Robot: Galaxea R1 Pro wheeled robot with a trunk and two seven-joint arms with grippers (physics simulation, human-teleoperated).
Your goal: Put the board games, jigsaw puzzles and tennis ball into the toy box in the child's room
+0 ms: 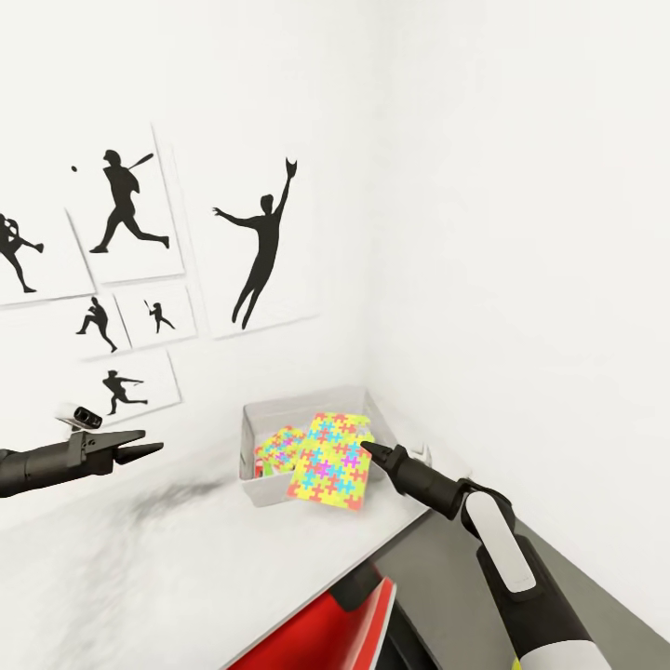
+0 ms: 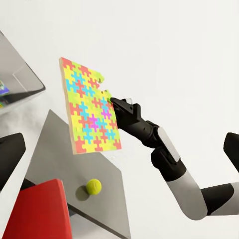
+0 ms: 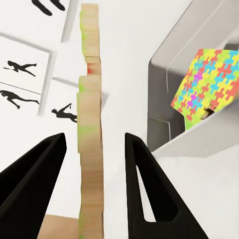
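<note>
Right gripper (image 1: 365, 450): in the right wrist view the two fingers (image 3: 142, 184) stand well apart, with the thin edge of a jigsaw puzzle box (image 1: 330, 462) running between them; a gap shows on each side of the edge, so contact cannot be confirmed. In the head view the fingertip sits at the 3 o'clock edge of that box. The right arm reaches in from 5 o'clock, forearm angled up toward the toy box (image 1: 256, 423).

Puzzle box: tilted, overlapping the front rim of the toy box, which stands on the pale table (image 1: 140, 568) in the wall corner. A second jigsaw puzzle box (image 1: 279, 447) lies inside the bin.

Left gripper (image 1: 149, 445): jaws wide open, nothing between them, held above the table at 9 o'clock, arm roughly level, pointing toward 3 o'clock.

Left wrist view: a tennis ball (image 2: 93, 186) rests on the dark grey surface (image 2: 64, 144) beside a red object (image 2: 37, 211).

Baseball silhouette pictures (image 1: 126, 200) hang on the wall.
</note>
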